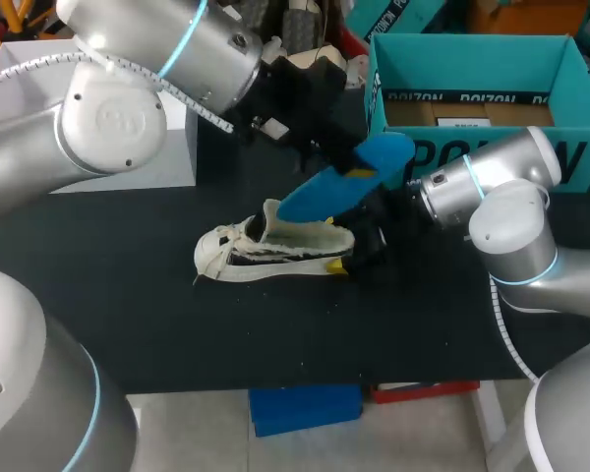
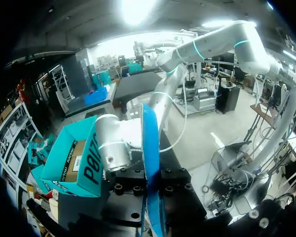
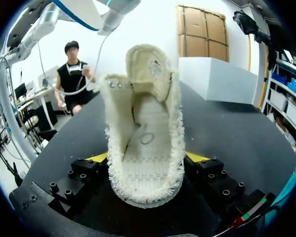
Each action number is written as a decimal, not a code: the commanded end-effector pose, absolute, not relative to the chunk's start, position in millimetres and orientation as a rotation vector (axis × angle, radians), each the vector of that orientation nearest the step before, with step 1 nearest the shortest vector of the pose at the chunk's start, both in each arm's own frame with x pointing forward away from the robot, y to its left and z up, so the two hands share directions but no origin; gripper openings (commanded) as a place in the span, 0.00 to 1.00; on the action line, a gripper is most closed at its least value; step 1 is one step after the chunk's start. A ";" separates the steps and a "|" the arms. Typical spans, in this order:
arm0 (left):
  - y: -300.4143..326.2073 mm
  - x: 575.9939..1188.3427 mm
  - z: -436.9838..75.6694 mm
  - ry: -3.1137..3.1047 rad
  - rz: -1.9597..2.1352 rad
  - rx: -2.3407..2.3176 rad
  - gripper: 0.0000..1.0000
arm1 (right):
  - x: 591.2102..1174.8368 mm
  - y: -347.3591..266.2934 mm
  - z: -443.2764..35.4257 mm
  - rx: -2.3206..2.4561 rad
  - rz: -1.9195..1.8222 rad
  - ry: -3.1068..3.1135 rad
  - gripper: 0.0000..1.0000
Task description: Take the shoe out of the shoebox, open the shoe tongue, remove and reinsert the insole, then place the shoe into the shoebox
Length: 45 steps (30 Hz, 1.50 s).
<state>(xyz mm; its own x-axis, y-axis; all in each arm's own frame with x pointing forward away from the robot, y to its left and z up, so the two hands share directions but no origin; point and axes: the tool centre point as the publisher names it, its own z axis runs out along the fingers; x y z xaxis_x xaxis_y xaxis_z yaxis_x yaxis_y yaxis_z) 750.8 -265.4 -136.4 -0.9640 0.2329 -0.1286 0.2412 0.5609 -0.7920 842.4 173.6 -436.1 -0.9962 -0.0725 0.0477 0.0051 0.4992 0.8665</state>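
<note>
Halfway through a shoe-care routine, the left gripper (image 1: 326, 147) is closed on the blue insole (image 1: 339, 187). It pinches the strip edge-on between its jaws and holds it raised over the shoe (image 1: 265, 254). The insole's free end slants down from the jaws toward the shoe's opening, and whether it touches the collar cannot be told. The cream shoe rests sole-down on the black table (image 1: 128, 315), its toe pointing away from the right gripper (image 1: 359, 251). That gripper has clamped the heel from both sides, with yellow fingertips (image 3: 196, 157) pressed against each flank. Seen from that wrist, the tongue (image 3: 149, 66) stands folded up ahead of the jaws. The bare footbed shows between them, with no insole in it. The teal box (image 1: 482, 93) sits open beyond the right gripper, well apart from the shoe, and only its cardboard floor shows inside. By the look of things, the first three steps are done: the shoe is out of the box, the tongue is open and the insole has been removed. What appears to be left is sliding the insole back along the footbed while the heel is held steady. After that, the shoe has to be carried across and set down in the box.
</note>
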 end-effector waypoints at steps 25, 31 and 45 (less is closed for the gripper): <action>-239.8 701.7 -33.2 2.714 -2.131 -0.154 0.00 | 843.0 174.1 -438.6 0.058 -1.532 -2.652 0.00; -244.9 691.7 -5.0 2.602 -2.304 -0.181 0.00 | 843.0 174.1 -438.6 0.058 -1.532 -2.652 0.00; -231.6 663.3 71.3 2.441 -2.484 -0.127 0.00 | 843.0 174.1 -438.6 0.058 -1.532 -2.652 0.00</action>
